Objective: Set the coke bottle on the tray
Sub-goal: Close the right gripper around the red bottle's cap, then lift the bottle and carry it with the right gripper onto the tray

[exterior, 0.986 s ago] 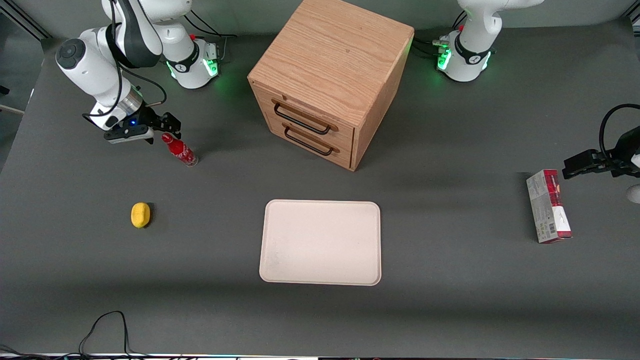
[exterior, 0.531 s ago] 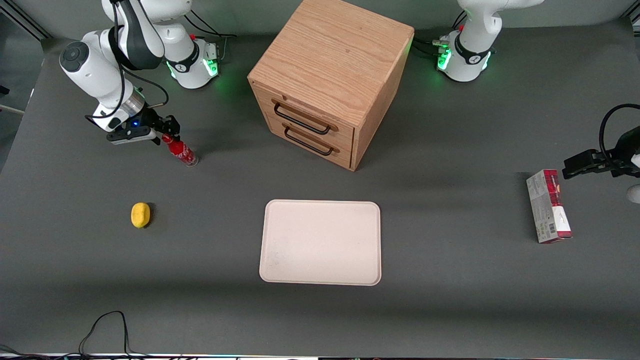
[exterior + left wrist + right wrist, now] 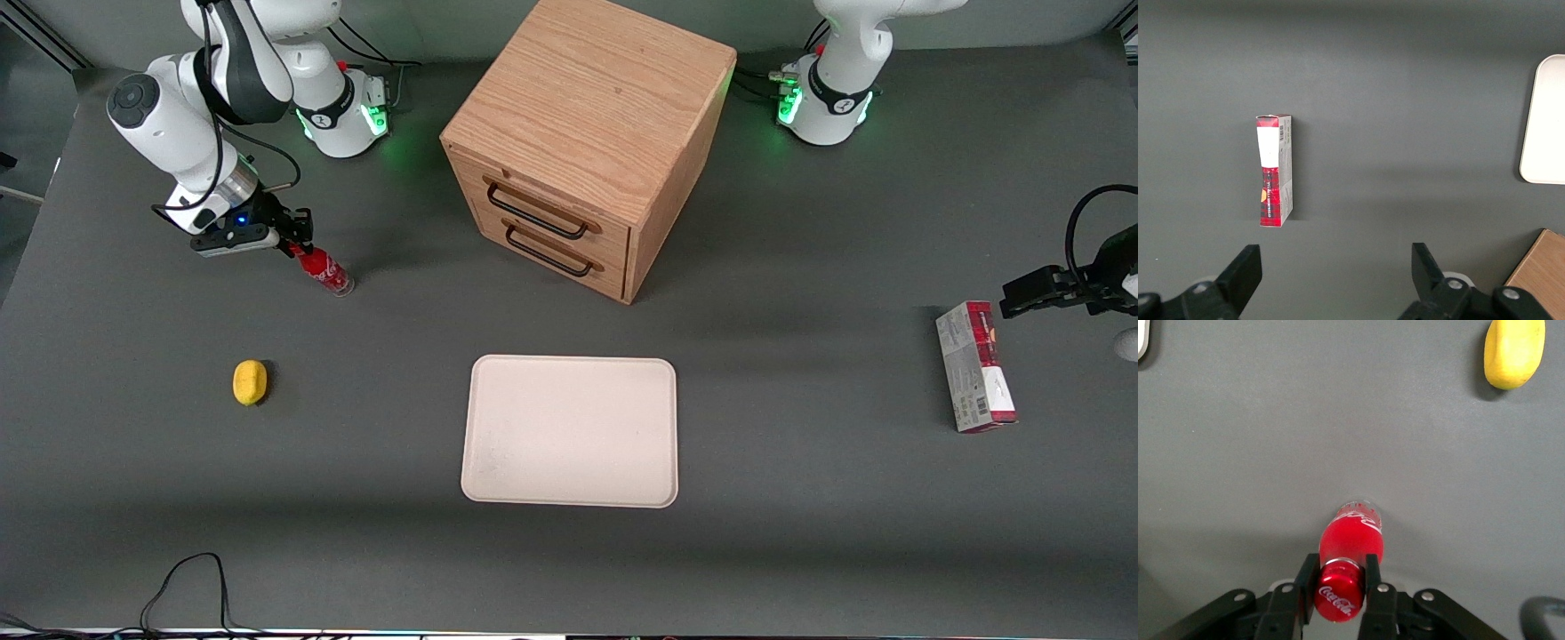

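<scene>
The coke bottle (image 3: pixel 324 272) is small, slim and red with white lettering; it stands on the grey table toward the working arm's end. My gripper (image 3: pixel 297 240) is at the bottle's top, its two fingers pressed against the red cap. In the right wrist view the cap (image 3: pixel 1340 591) sits between the fingers (image 3: pixel 1307 581), which touch it on both sides, with the gripper (image 3: pixel 1339 584) shut on it. The cream-white tray (image 3: pixel 569 431) lies flat in the middle of the table, nearer the front camera than the wooden box, with nothing on it.
A wooden two-drawer box (image 3: pixel 582 142) stands farther from the camera than the tray. A yellow lemon (image 3: pixel 250 382) lies nearer the camera than the bottle; it also shows in the right wrist view (image 3: pixel 1514 352). A red-and-grey carton (image 3: pixel 974 366) lies toward the parked arm's end.
My gripper has come down onto the bottle's cap and closed on it. The bottle stays in the same spot on the table.
</scene>
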`<control>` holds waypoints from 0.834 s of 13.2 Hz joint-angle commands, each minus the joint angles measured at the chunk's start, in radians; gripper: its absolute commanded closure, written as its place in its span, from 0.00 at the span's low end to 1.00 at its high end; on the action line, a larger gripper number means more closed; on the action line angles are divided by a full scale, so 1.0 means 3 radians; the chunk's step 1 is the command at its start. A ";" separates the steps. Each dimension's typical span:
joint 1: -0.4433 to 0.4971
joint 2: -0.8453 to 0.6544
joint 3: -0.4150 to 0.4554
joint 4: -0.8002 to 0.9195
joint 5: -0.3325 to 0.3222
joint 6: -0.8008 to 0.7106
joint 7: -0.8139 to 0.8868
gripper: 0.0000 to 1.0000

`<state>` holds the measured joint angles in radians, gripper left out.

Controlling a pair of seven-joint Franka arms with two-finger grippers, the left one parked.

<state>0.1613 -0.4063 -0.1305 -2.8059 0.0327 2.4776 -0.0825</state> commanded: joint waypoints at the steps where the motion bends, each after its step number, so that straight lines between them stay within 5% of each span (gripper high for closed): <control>1: 0.0035 -0.0082 -0.0020 0.0056 -0.0027 -0.0045 -0.0006 1.00; 6: 0.0040 -0.0037 -0.0005 0.1138 -0.0017 -0.1312 0.0055 1.00; 11: 0.0040 0.0769 0.0097 0.3044 -0.0012 -0.2810 0.0126 1.00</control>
<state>0.1633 -0.3579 -0.1144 -2.1835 0.0327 1.7959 -0.0774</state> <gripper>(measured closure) 0.683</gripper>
